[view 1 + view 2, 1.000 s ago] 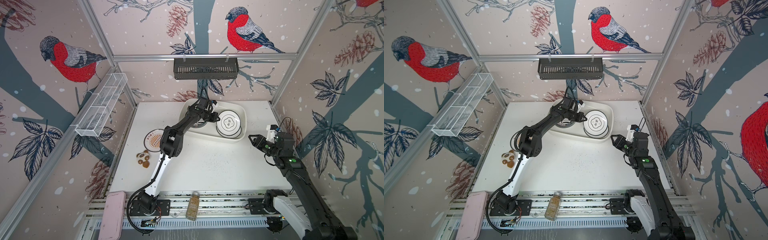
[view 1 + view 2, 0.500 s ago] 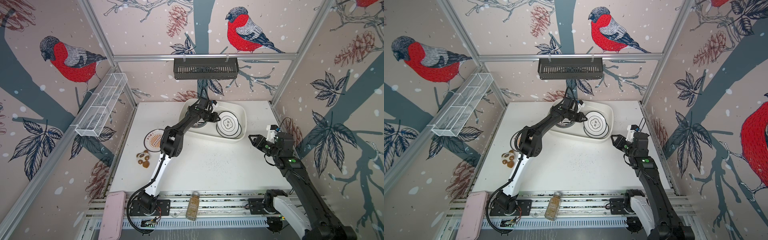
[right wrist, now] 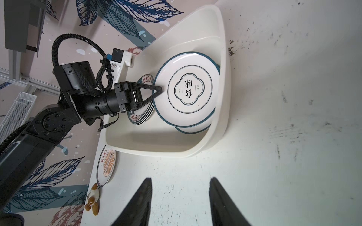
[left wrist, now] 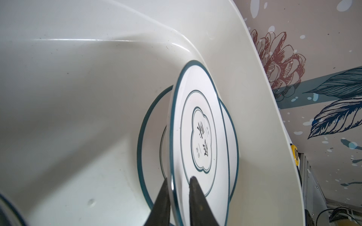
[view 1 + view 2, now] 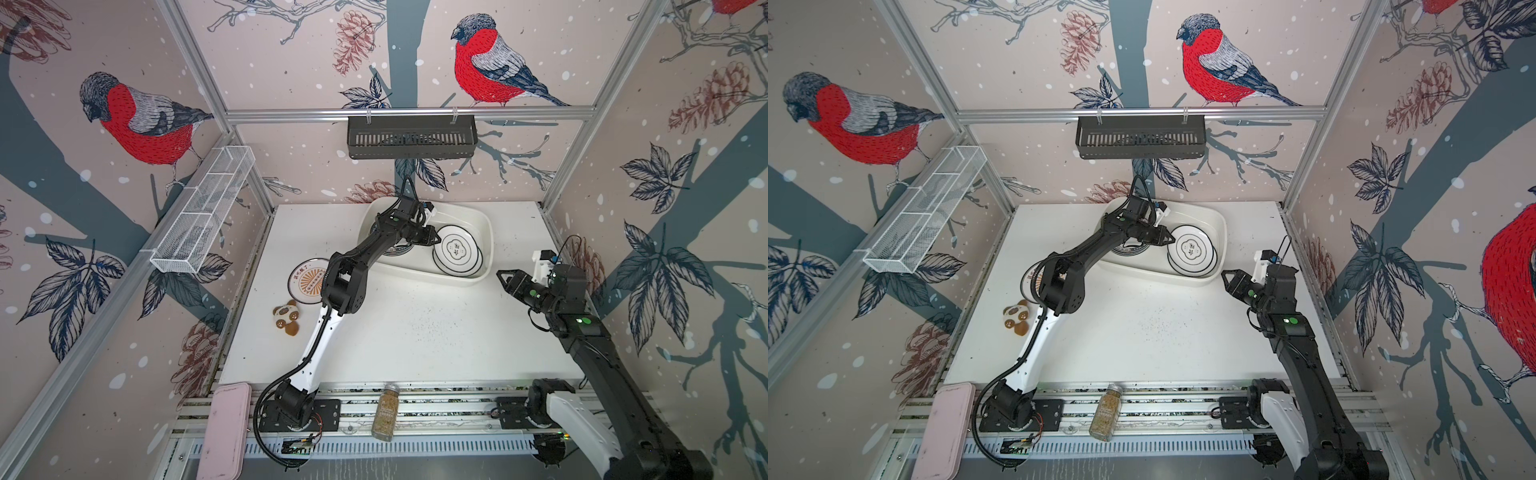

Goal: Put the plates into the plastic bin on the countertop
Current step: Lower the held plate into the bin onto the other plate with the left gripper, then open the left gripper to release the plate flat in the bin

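Observation:
The plastic bin [image 5: 486, 220] [image 5: 1221, 220] stands at the back of the countertop [image 5: 415, 332]. In it, a black-rimmed flower-emblem plate [image 5: 456, 251] [image 4: 201, 137] [image 3: 189, 89] leans on a second like it [image 4: 150, 125] [image 3: 193, 129]. A stack of green-lettered plates [image 5: 397, 250] [image 3: 140, 119] lies beside them, partly under the left arm. My left gripper [image 5: 434, 240] [image 4: 179, 178] [image 3: 160, 91] straddles the top plate's rim, slightly open, one finger under and one over. A sunburst plate [image 5: 307, 280] [image 3: 107, 166] lies on the countertop. My right gripper [image 5: 503, 279] [image 3: 180, 179] hangs open and empty beside the bin.
A brown-and-white toy animal [image 5: 286, 318] lies near the sunburst plate. A spice jar [image 5: 384, 411] and a pink case [image 5: 222, 432] rest on the front rails. A black slotted basket [image 5: 411, 137] and a white wire rack [image 5: 203, 216] hang on the walls.
The left fingers have parted a little round the top plate's rim. The plate has sunk a little toward the one below; the left arm stays in place. The right arm has not moved.

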You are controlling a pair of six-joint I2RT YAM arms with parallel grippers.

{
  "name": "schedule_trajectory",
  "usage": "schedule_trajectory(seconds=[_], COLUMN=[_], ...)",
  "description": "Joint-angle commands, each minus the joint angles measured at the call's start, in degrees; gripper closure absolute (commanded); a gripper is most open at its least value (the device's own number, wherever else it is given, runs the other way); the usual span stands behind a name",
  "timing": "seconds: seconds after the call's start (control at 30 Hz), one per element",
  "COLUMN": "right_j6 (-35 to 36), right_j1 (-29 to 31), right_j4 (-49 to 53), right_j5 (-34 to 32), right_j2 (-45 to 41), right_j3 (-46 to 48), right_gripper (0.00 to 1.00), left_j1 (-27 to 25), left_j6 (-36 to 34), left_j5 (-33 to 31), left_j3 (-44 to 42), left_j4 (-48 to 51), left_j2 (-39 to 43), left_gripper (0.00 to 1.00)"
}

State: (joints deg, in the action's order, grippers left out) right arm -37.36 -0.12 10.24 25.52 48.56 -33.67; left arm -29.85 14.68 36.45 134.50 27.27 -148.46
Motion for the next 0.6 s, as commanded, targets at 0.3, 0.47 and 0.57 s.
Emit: schedule_trajectory(seconds=[0.3, 0.47, 0.57], right_j6=[-0.44, -0.46, -0.54], right_j1=[-0.06, -0.06, -0.06], right_j4=[-2.83, -2.85, -2.94], right_j5=[1.15, 1.16, 1.12], right_j2=[0.57, 0.74, 0.76], right_j3=[0.72, 0.89, 0.89], right_gripper=[0.51, 0.51, 0.51], left_j1=[-0.17, -0.18, -0.15], left_j6=[-0.35, -0.01, 0.02], left_j5=[0.64, 0.9, 0.82], left_j3=[-0.18, -0.21, -0.19], left_j4=[-0.89, -0.9, -0.89], left_j2=[-0.86, -1.3, -1.48], left_gripper=[0.75, 0.74, 0.72])
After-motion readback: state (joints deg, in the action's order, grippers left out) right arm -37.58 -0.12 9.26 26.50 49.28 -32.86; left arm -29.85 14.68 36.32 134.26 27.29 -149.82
